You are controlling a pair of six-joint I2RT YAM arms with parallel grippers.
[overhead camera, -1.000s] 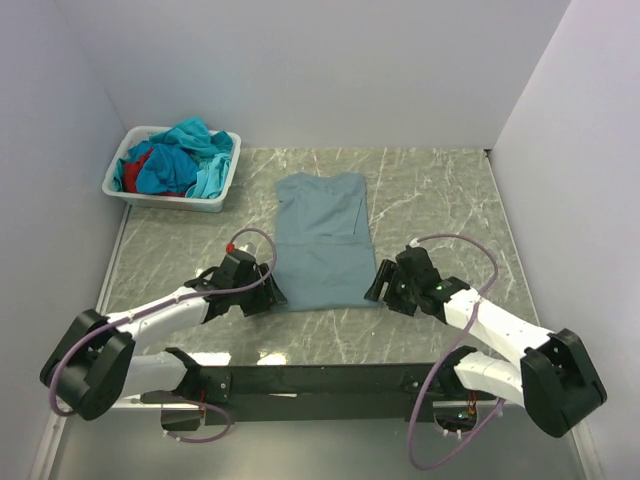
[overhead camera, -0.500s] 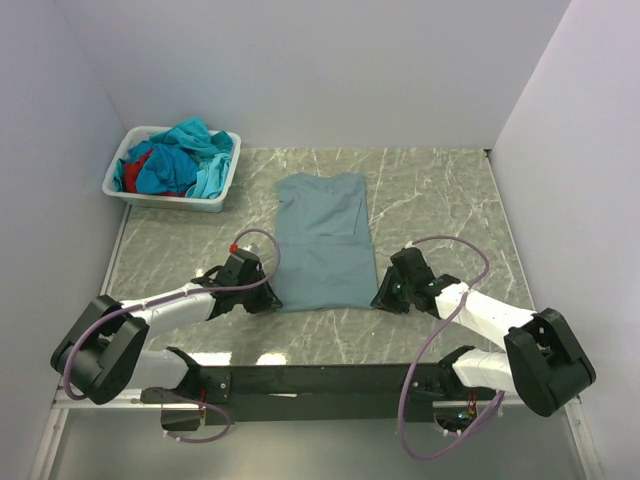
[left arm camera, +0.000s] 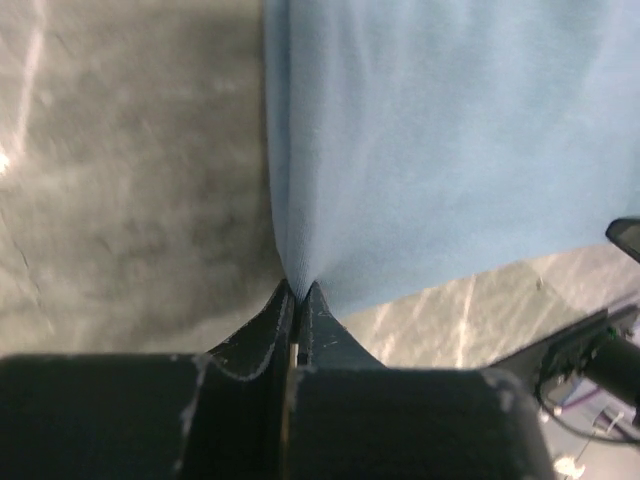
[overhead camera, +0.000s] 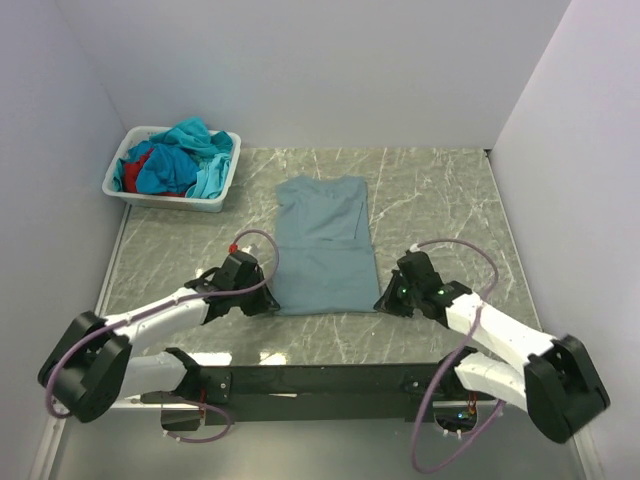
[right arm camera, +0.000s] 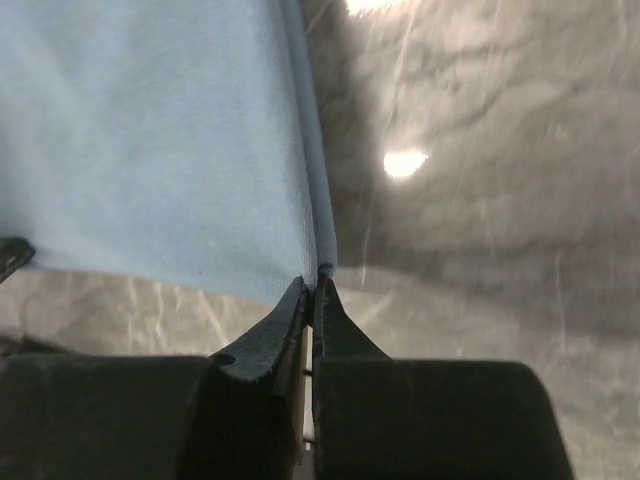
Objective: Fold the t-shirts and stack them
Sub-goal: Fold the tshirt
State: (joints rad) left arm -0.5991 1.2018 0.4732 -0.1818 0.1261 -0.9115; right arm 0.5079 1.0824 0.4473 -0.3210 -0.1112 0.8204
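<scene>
A dusty grey-blue t-shirt (overhead camera: 322,245) lies flat and lengthwise in the middle of the marble table, folded into a long strip. My left gripper (overhead camera: 270,303) is shut on its near left corner, and the cloth (left arm camera: 440,150) rises pinched between the two black fingers (left arm camera: 325,318). My right gripper (overhead camera: 382,303) is shut on the near right corner, where the folded edge (right arm camera: 312,215) runs straight into the jaws. More t-shirts (overhead camera: 180,160) in teal, blue and red are piled in the basket at the back left.
The white plastic basket (overhead camera: 165,200) stands at the back left corner against the left wall. White walls close the table on the left, back and right. The black base rail (overhead camera: 320,380) of the arms runs along the near edge.
Both grippers have closed on the near corners of the grey-blue t-shirt. The shirt's near edge has shifted slightly and the arms have settled at the hem.
</scene>
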